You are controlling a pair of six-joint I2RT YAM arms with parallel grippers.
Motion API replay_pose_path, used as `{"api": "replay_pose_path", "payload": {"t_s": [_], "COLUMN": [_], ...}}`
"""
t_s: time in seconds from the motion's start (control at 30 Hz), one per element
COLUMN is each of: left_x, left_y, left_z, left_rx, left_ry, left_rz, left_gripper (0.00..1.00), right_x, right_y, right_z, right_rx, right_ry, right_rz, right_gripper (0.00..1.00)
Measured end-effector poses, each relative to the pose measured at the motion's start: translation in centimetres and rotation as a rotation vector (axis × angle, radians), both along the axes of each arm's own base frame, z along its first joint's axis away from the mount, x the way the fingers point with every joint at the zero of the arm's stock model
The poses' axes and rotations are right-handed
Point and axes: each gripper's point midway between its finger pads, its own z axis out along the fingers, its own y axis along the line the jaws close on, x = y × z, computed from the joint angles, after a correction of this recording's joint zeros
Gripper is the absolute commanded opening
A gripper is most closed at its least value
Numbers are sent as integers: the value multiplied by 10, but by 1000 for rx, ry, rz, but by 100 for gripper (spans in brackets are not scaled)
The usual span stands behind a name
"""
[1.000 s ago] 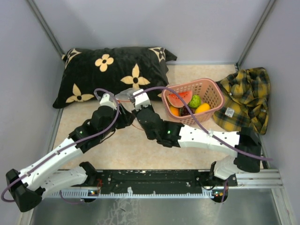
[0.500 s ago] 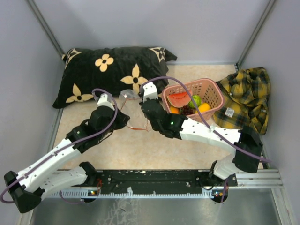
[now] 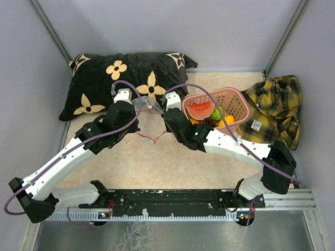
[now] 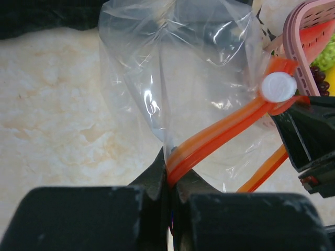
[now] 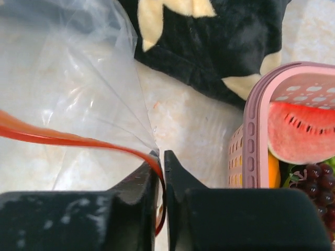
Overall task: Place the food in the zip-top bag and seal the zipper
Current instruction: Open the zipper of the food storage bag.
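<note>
White left arm [image 3: 63, 162] and right arm [image 3: 233, 149] with bulky black joints and looping purple cables [image 3: 6, 201]; left gripper [image 4: 170, 180] and right gripper [image 5: 161, 157] black, blocky.

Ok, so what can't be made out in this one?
Top view: where the left pincer and right pincer pinch the zipper, hidden under their wrists.
Left wrist view: the zip-top bag, its far end cut by the top edge.
Right wrist view: the grape bunch and watermelon slice, cut by the right edge; the orange piece, mostly behind the pink basket rim.
</note>
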Motion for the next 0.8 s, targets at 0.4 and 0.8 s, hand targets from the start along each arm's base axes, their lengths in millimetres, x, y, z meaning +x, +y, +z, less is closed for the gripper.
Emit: {"api": "replay_pose_path", "payload": {"t_s": [0.4,0.8], "left_x": [16,10], "left_y": [-35,-45], "left_z": [-15,-23], "left_rx": [191,212], "left_ry": [102,140], "left_rz": [-199,-292], "left_gripper": [0,8], "right_x": [-13,3], "right_y": [9,8], "right_z": [32,37], "right_rx": [113,125], "right_ry": [-49,-78], "right_rz": [111,93], "right_gripper": [38,0]}}
